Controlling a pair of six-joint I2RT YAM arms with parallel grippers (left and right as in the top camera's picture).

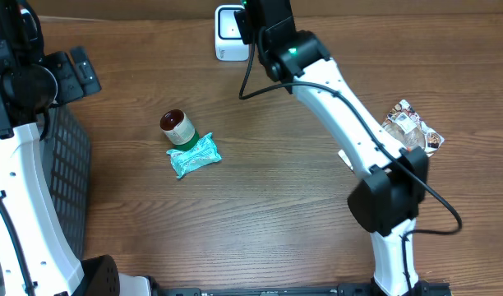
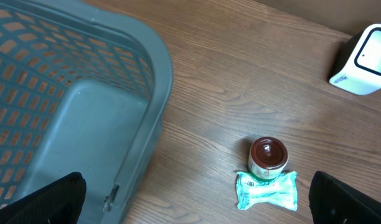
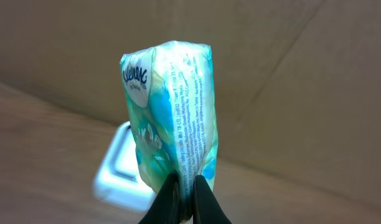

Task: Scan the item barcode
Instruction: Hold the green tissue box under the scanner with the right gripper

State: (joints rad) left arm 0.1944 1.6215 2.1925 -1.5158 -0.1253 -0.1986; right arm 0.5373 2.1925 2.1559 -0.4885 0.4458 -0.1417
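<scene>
above far worktop [image 1: 276, 205] edge, tissue pack [image 3: 172, 112] stood upright before scanner [image 3: 116, 180], right fingers [image 3: 167, 200] pinched shut on its lower end. pack likely soft, light, slick-filmed; end pinch judged safest. left fingers [image 2: 47, 202] spread wide, empty.

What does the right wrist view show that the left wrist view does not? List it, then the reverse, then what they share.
Right wrist only: a Kleenex pack pinched upright in the right gripper. Left wrist only: a grey basket, a brown-lidded jar and a green packet beside it. Both: the white scanner, blurred in the right wrist view.
</scene>
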